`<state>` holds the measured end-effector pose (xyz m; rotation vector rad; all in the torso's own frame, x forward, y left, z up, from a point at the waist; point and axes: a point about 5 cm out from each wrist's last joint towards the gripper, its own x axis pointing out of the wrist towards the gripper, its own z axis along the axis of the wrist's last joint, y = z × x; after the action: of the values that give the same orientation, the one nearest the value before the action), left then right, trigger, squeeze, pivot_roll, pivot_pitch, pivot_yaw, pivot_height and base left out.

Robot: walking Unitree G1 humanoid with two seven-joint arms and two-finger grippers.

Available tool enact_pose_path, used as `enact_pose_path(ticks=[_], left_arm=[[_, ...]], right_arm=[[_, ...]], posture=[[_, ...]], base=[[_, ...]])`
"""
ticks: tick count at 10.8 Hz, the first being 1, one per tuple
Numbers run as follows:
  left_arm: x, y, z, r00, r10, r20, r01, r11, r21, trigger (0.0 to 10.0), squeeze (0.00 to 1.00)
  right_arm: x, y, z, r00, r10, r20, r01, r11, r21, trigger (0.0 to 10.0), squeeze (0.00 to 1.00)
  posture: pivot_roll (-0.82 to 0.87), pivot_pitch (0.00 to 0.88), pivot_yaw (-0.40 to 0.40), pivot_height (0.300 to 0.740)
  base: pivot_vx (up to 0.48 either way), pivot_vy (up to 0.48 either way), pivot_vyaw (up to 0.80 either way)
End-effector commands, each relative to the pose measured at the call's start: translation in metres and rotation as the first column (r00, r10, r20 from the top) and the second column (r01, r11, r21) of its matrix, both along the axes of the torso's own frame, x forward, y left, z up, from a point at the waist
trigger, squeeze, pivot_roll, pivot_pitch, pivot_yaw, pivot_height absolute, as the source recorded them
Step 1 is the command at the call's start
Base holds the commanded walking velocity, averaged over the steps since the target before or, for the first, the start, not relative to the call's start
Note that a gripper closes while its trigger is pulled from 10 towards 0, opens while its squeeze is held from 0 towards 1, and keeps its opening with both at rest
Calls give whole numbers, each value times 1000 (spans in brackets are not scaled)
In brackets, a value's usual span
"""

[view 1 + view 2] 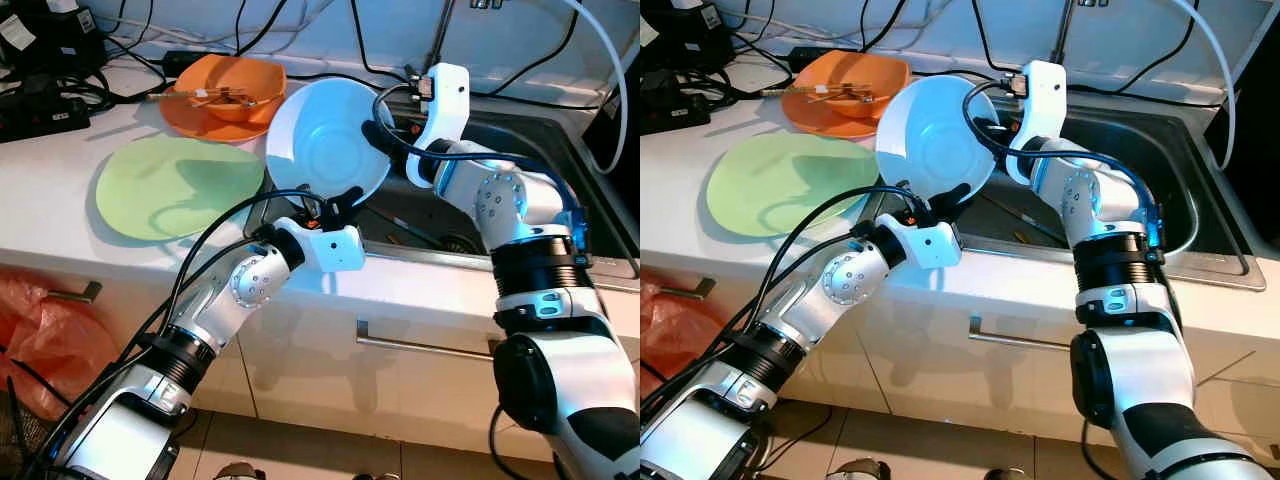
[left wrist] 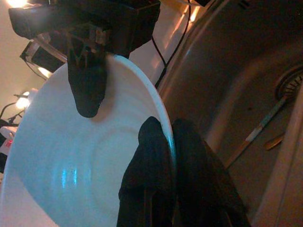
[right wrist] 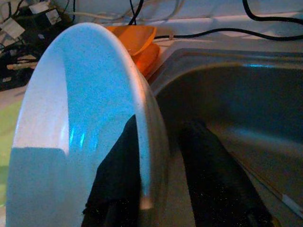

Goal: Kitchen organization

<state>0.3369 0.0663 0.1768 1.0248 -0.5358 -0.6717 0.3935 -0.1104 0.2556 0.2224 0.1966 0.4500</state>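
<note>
Left gripper (image 1: 340,205) pinching near rim of white bowl (image 1: 325,150), one finger each side. Right gripper (image 1: 378,135) open around bowl's right rim, one finger each side. Bowl held tilted on edge in the air, over left edge of sink (image 1: 530,150), inside facing cam. Green plate (image 1: 175,185) flat on counter (image 1: 60,215) to left; orange dish (image 1: 235,90) w/ utensils (image 1: 215,97) further back. Cutlery in sink bottom.
</note>
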Motion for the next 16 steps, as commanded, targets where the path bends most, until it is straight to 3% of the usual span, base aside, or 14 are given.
enact_pose_path(ticks=[1,2,3,4,5,6,7,8,11,13,16], left_arm=[[-3,-1,1,1000,-12,22,12,1000,-17,0,0],[-3,-1,1,1000,-14,19,14,1000,-12,431,0],[-3,-1,1,1000,-14,19,14,1000,-12,2235,0],[-3,-2,1,1000,-16,18,16,1000,-21,6000,0],[-4,-3,1,1000,-17,16,18,999,-34,6000,0],[-6,-6,3,999,-47,5,47,997,-66,10000,765],[-7,-6,3,999,-52,4,52,996,-68,10000,765],[-7,-6,3,998,-55,4,55,996,-70,10000,1000],[-12,-8,13,994,-100,40,105,982,-156,10000,1000],[-20,-8,33,988,-139,66,152,941,-303,10000,1000],[-19,1,30,990,-124,-64,89,912,-401,10000,1000]], right_arm=[[1,-19,-3,998,-62,-27,61,998,-21,0,0],[0,-23,-3,999,-43,-27,42,998,-40,0,0],[-1,-26,-2,999,-39,-27,38,998,-44,0,0],[-1,-26,-2,999,-37,-31,36,999,-38,0,0],[-2,-26,-2,999,-36,-35,35,999,-29,0,0],[-3,-24,-8,998,-34,-55,34,999,8,0,0],[-4,-23,-9,998,-34,-57,35,999,14,0,0],[-4,-22,-11,997,-38,-64,40,999,30,0,0],[-4,-20,-17,993,-83,-84,92,990,106,0,0],[2,-30,-23,974,-208,-88,218,966,138,0,0],[9,-59,-50,902,-419,-103,426,902,66,0,0]], posture=[[115,61,-35,740],[114,60,-35,740],[112,60,-35,740],[112,60,-35,740],[112,60,-35,740],[114,55,-28,740],[116,54,-25,740],[116,54,-25,740],[119,51,-28,740],[128,54,-28,740],[150,67,-19,740]], base=[[0,0,0],[0,0,0],[0,0,0],[0,0,0],[0,0,0],[0,0,0],[0,0,0],[0,0,0],[0,0,0],[0,0,0],[0,0,0]])
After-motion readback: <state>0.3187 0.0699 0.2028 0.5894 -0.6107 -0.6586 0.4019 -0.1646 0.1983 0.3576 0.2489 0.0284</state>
